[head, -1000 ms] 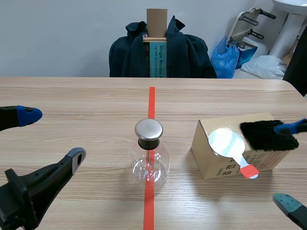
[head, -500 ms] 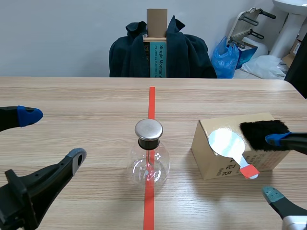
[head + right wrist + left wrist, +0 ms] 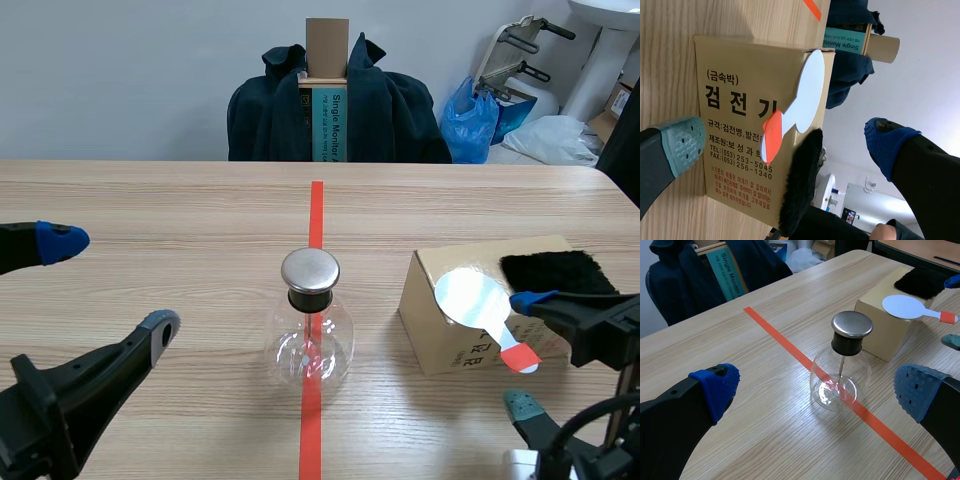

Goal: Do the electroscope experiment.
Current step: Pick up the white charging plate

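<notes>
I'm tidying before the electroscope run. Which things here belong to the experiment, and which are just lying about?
For the job: glass electroscope flask, white disc paddle, black fur pad, cardboard box under both.
Lying about: dark jacket, blue bag, teal carton.

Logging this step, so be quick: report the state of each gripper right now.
Left gripper: open, holding nothing.
Right gripper: open, holding nothing.
</notes>
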{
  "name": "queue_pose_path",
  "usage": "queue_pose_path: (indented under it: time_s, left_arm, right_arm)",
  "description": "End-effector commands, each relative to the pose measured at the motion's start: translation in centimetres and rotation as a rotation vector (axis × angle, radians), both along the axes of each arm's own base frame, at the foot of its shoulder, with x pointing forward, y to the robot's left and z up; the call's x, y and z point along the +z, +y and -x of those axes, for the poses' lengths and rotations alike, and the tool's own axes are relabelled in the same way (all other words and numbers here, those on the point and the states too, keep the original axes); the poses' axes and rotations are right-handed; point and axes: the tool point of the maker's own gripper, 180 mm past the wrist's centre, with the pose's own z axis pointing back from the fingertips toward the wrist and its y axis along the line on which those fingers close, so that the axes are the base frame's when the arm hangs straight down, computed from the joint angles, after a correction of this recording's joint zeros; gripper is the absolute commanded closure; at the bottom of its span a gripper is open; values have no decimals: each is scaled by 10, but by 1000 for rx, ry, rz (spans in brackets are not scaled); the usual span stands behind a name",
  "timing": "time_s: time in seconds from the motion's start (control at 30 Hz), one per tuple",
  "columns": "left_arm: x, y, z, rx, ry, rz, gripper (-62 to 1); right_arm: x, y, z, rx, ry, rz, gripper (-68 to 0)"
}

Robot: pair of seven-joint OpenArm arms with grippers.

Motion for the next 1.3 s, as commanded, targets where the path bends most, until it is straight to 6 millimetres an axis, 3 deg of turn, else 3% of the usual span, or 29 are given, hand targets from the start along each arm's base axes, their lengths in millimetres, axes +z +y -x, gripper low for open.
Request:
queue_pose_path:
  time_s: [0.0,0.53,0.77,1.13,1.2,1.27]
  left_arm:
    - [9,-2,-2,-3,-27,25,-623]
    - [9,-2,-2,-3,-27,25,-623]
    - [9,-2,-2,-3,-27,25,-623]
    - [9,-2,-2,-3,-27,25,-623]
    - [9,-2,-2,-3,-27,25,-623]
    - [9,-2,-2,-3,-27,25,-623]
  right_arm:
    - [8,-2,-7,3,-36,18,-679]
    - [6,-4,-8,-7,-42,45,-679]
    - [17,-6,-24,-48,-58,-27,-679]
    - [8,-5,-21,-48,11,-38,-679]
    - [8,-5,-21,-48,11,-38,-631]
    - [8,-5,-22,-49,11,-38,-535]
